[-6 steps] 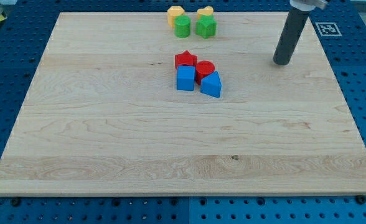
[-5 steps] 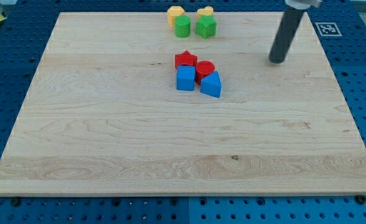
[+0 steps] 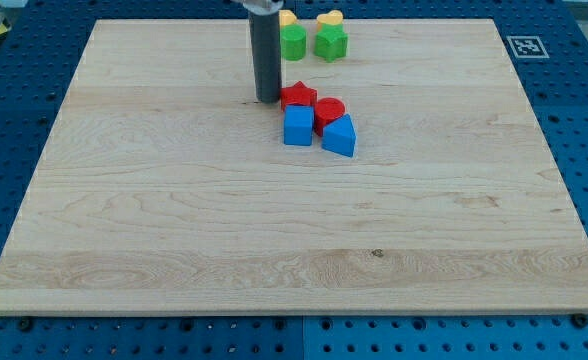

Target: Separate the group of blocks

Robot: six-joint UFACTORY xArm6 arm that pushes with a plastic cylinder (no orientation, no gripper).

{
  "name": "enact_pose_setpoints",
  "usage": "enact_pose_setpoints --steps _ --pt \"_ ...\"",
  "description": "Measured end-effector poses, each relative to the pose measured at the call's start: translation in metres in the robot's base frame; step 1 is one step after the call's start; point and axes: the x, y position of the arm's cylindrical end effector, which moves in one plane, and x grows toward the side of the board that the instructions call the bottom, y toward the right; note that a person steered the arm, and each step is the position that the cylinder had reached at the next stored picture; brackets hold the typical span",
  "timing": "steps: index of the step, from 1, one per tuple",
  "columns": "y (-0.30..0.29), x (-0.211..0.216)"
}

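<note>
A tight group sits near the board's middle top: a red star [image 3: 299, 95], a red cylinder [image 3: 330, 111], a blue cube [image 3: 298, 127] and a blue triangular block [image 3: 340, 136]. My tip [image 3: 268, 99] stands just left of the red star, close to it or touching it. A second group lies at the view's top: a green cylinder [image 3: 293, 42], a green star [image 3: 331, 42], a yellow heart [image 3: 329, 19] and a yellow block [image 3: 288, 18] partly hidden behind the rod.
The wooden board [image 3: 174, 220] lies on a blue pegboard table [image 3: 584, 120]. A fiducial marker [image 3: 528, 46] sits off the board's top right corner.
My tip has swept from the board's right side across to the left, ending just left of the red star. No block has visibly moved.
</note>
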Motion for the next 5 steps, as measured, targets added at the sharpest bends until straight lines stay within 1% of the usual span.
enact_pose_setpoints --steps 1,3,4,5 --pt "0.029 0.015" --pt "0.093 0.031" --pt "0.098 0.031" --pt "0.092 0.029"
